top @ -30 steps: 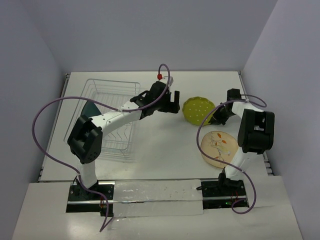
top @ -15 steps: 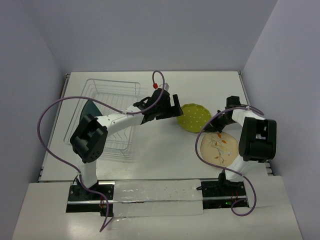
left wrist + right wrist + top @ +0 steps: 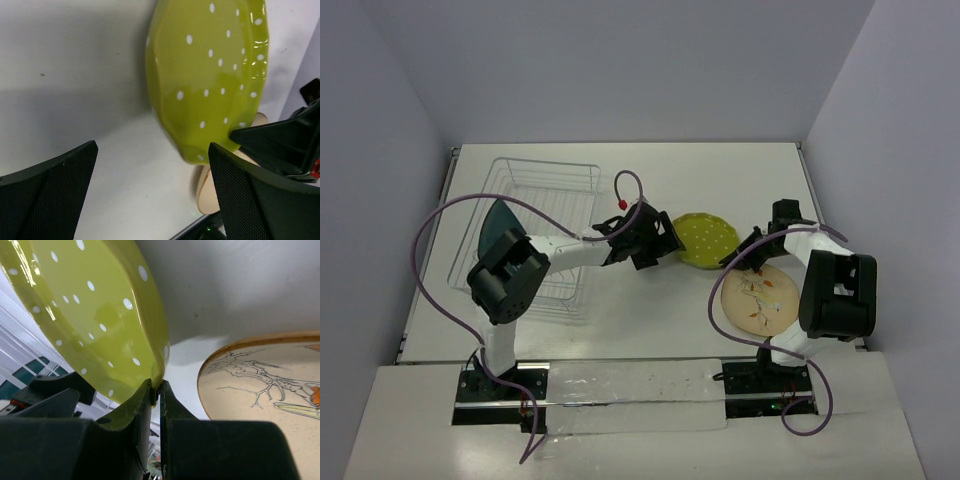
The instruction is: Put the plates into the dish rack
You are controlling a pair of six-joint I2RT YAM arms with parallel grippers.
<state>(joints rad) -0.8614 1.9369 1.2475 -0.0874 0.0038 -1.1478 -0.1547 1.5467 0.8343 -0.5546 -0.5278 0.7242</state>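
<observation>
Right hand (image 3: 159, 388) pinches the tilted yellow-green plate (image 3: 95, 320) by its rim; left hand (image 3: 152, 150) spread wide, plate just ahead.

Dotted yellow-green plate (image 3: 708, 240) tilted mid-table, cream floral plate (image 3: 760, 298) flat, teal plate (image 3: 498, 218) in rack (image 3: 545, 175).

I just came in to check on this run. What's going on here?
The right gripper is pinching the rim of the yellow-green dotted plate, holding it tilted up off the table. The left gripper is open and pointed at the same plate from the rack side, not gripping it; it looks like a handover. The teal plate stands in the dish rack. The cream floral plate lies flat on the table, not yet loaded.
</observation>
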